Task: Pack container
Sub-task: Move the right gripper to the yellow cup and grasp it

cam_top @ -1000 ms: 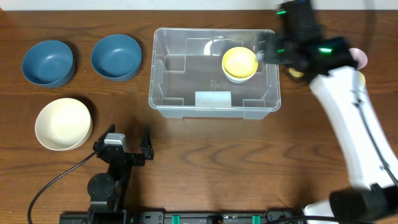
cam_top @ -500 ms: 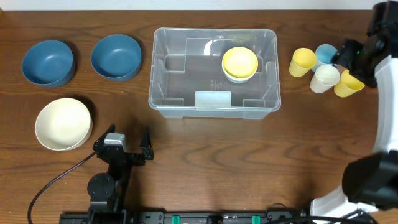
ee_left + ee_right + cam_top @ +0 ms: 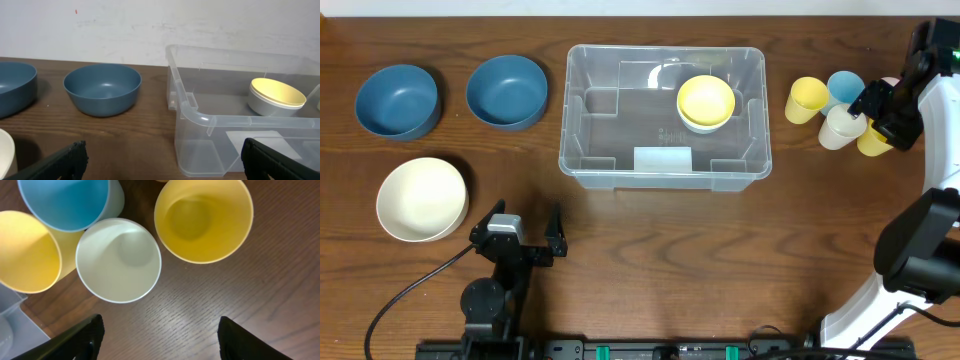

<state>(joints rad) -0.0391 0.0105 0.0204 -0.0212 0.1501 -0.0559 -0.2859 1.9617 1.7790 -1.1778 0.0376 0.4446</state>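
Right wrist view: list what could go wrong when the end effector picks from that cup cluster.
1. The white cup stands crowded by the blue cup, the pale yellow cup and the deep yellow cup: the open right end effector could tip a neighbour.
2. A finger might wedge between cups and drag two.

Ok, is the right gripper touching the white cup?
Apart. The right wrist view shows bare table between the white cup and both fingers of the right gripper, whose jaws stand open.
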